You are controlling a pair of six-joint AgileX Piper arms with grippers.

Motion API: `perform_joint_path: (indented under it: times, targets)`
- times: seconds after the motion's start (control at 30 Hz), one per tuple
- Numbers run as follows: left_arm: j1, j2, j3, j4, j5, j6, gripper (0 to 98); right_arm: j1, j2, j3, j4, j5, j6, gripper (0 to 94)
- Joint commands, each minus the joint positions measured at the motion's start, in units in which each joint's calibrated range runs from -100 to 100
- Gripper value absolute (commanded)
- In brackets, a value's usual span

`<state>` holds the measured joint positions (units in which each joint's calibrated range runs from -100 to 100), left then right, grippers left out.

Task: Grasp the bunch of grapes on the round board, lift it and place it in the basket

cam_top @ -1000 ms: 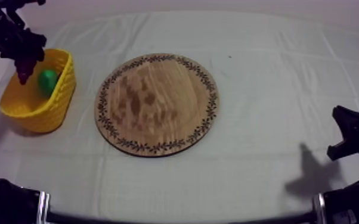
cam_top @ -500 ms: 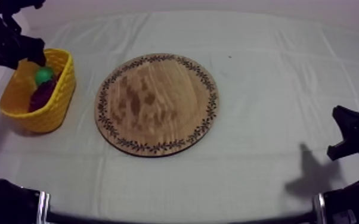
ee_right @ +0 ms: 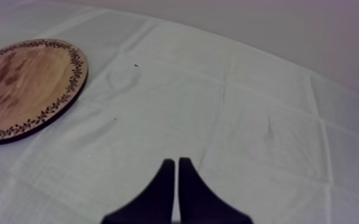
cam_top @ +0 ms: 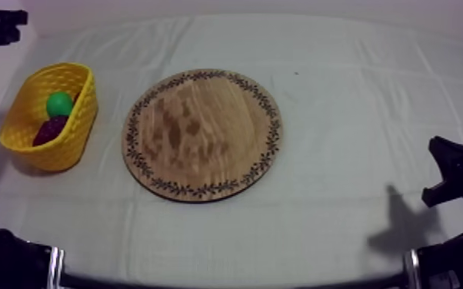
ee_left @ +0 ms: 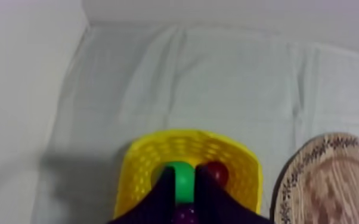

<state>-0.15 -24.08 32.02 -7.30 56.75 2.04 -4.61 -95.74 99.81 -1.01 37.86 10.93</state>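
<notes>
grey-white cloth [cam_top: 358,92] covers the table, and the wooden board [cam_top: 202,134] sits bare in the middle of it. you find the bunch of grapes [cam_top: 50,129] already inside the yellow basket [cam_top: 64,154] at the left side, toward its near end and just beside a green fruit [cam_top: 59,103]. the bunch looks like a dark purple-red lump. its long axis seems to run along the basket's length, though it is too small to be sure. in the left wrist view a small red fruit [ee_left: 216,173] lies next to the green one. your left gripper [ee_left: 185,174] is the nearer of the 2. it hangs above and beyond the basket, toward the far left corner, with the grapes below it. its fingers are a little apart and hold nothing. your right gripper [ee_right: 176,164] rests low at the right, well apart from the basket across the board, its fingers pressed together on nothing. judging by how things lie, you can take the placing as done.
</notes>
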Motion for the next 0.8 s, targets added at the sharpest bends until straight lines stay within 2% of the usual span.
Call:
perform_joint_path:
  times: [0.0,0.23,0.3,0.5,0.77]
  targets:
    - [-0.3,-5.8,4.0,0.09,-5.2,-0.1,2.7,0.0,0.0,0.0,0.0,0.0,0.0,0.4]
    - [-1.0,-25.3,27.2,-0.73,-21.9,0.1,0.2,0.0,0.0,0.0,0.0,0.0,0.0,0.4]
    - [-1.0,-31.6,34.4,-0.95,-24.9,-0.3,0.1,0.0,0.0,0.0,0.0,0.0,0.0,0.4]
    - [0.4,-48.7,49.9,-1.38,-27.7,-0.4,0.0,0.0,0.0,0.0,0.0,0.0,0.0,0.4]
    - [1.9,-64.4,62.3,-1.29,-28.5,-0.1,0.0,0.0,0.0,0.0,0.0,0.0,0.0,0.4]
